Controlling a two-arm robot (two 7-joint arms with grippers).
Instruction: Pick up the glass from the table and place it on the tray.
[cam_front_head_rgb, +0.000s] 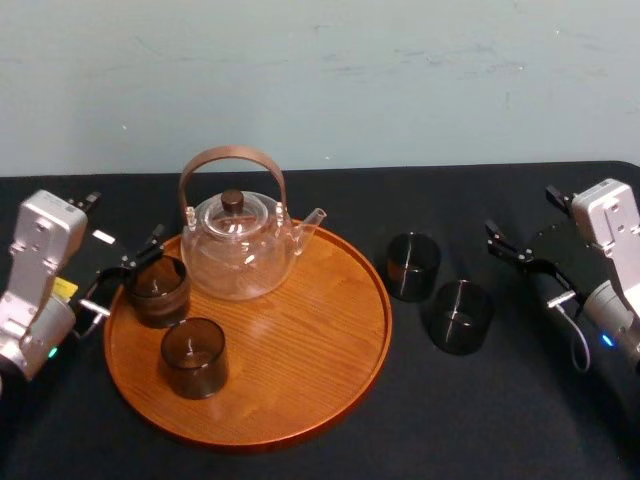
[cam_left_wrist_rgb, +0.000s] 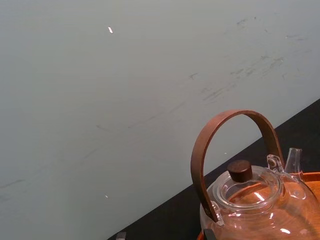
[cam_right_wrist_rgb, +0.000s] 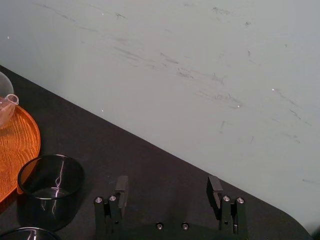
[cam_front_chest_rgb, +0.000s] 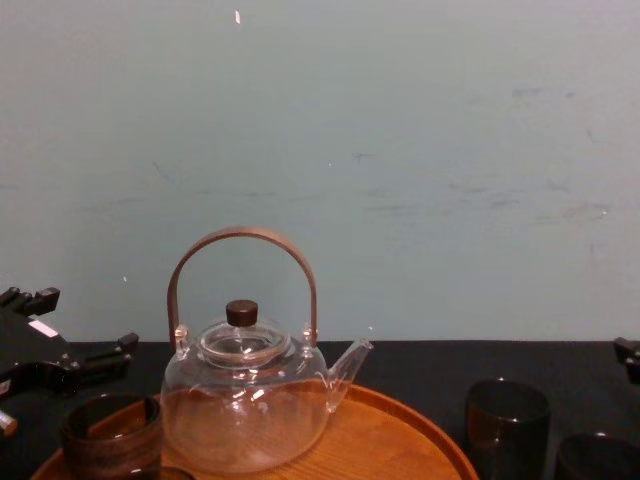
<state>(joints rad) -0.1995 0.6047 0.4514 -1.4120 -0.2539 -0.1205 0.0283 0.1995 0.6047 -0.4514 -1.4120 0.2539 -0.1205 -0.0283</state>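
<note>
Glass (cam_front_head_rgb: 157, 290) at the left gripper (cam_front_head_rgb: 135, 275) sits on the tray (cam_front_head_rgb: 300, 330), not gripped.

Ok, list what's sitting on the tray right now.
On the tray: a clear glass teapot toward the back and two dark glasses, one by the left gripper, one nearer the front. The wood beneath them is bare.

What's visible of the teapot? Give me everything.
The teapot is clear glass with a round body, a glass lid with a dark brown knob, an arched brown handle standing up, and a short spout pointing toward the robot's right. It looks empty. It stands upright on the far part of the wooden tray. A dark glass sits close on its left; whether they touch cannot be told.
</note>
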